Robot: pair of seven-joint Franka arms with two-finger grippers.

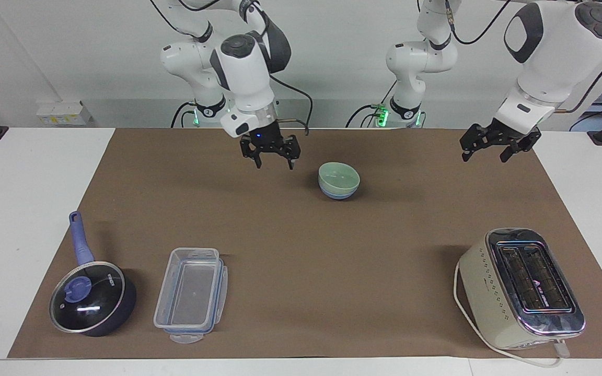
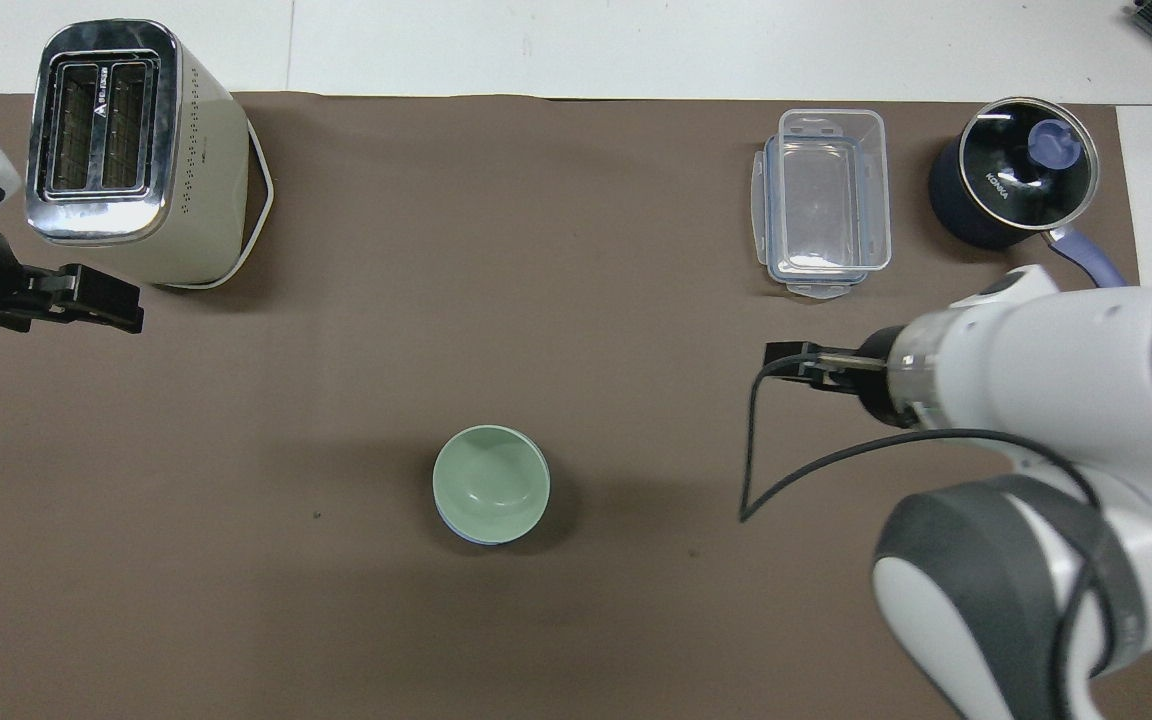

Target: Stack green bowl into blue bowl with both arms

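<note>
The pale green bowl (image 1: pixel 338 176) sits nested inside the blue bowl (image 1: pixel 338 195), whose rim shows just below it. The stack stands upright on the brown mat, closer to the robots than the other objects. In the overhead view the green bowl (image 2: pixel 491 480) covers nearly all of the blue bowl (image 2: pixel 476 538). My right gripper (image 1: pixel 272 159) hangs open and empty above the mat, beside the bowls toward the right arm's end, touching nothing. From above, the right gripper (image 2: pixel 781 358) shows edge-on. My left gripper (image 1: pixel 485 155) waits open and empty in the air over the mat's edge at the left arm's end.
A cream toaster (image 1: pixel 520 287) stands at the mat's corner farthest from the robots at the left arm's end. A clear plastic container (image 1: pixel 191 295) and a dark lidded saucepan (image 1: pixel 92 297) with a blue handle sit toward the right arm's end.
</note>
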